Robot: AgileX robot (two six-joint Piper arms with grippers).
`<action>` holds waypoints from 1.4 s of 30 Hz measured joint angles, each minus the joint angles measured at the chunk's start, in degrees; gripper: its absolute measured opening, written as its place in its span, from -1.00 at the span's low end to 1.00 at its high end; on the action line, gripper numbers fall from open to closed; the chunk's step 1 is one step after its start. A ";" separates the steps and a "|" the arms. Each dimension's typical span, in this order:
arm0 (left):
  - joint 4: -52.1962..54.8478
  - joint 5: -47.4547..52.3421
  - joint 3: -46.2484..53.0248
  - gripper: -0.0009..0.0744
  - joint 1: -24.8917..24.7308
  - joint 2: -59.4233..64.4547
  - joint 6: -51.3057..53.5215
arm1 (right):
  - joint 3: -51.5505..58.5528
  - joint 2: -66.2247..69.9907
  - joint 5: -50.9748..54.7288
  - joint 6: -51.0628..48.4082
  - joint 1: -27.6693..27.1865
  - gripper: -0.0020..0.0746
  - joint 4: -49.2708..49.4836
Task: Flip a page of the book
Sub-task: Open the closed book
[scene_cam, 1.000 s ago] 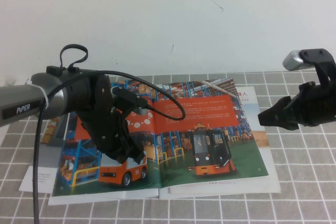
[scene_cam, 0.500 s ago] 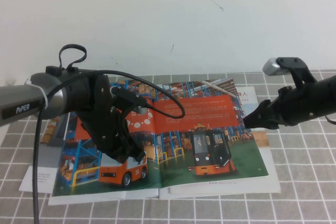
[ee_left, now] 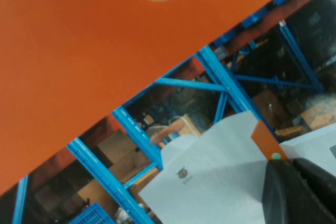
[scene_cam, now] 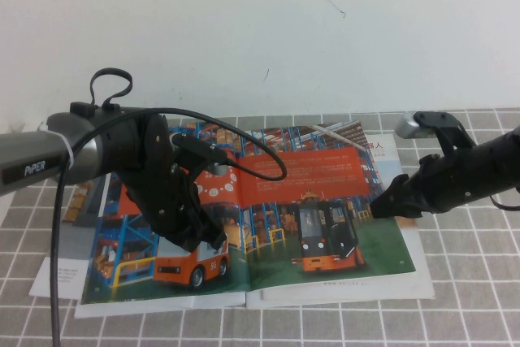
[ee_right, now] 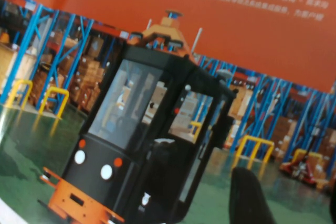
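Book (scene_cam: 268,225) lies open and flat on the tiled table (scene_cam: 471,298), in the lower middle of the high view. Its right-hand sheet is the page (scene_cam: 329,209) with the black-and-orange forklift, blue racks and an orange text panel. The left-hand sheet shows an orange-and-white vehicle (scene_cam: 191,266). The left gripper (scene_cam: 213,243), low and left of the middle, is pressed down on that left sheet, with its fingers clenched together and nothing between them. The right gripper (scene_cam: 380,207), at the right of the frame, sits at the page's outer edge with its fingers spread apart, holding nothing. White booklets (scene_cam: 61,278) stick out from under the book.
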 joint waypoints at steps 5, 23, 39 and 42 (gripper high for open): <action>-0.09 -0.11 0.00 -0.99 0.00 0.00 0.00 | 0.00 1.26 -0.26 -0.13 0.13 -0.09 0.10; -0.13 -0.11 0.00 -0.99 0.00 0.00 0.00 | -0.37 1.36 -3.15 0.86 0.23 -0.09 -1.36; -0.13 -0.11 0.00 -0.99 0.00 0.00 0.00 | -0.58 1.36 -2.11 2.74 0.23 -0.09 -2.67; -0.13 -0.11 0.00 -0.99 0.00 0.00 0.00 | -0.58 1.36 -1.44 0.97 0.23 -0.09 -1.49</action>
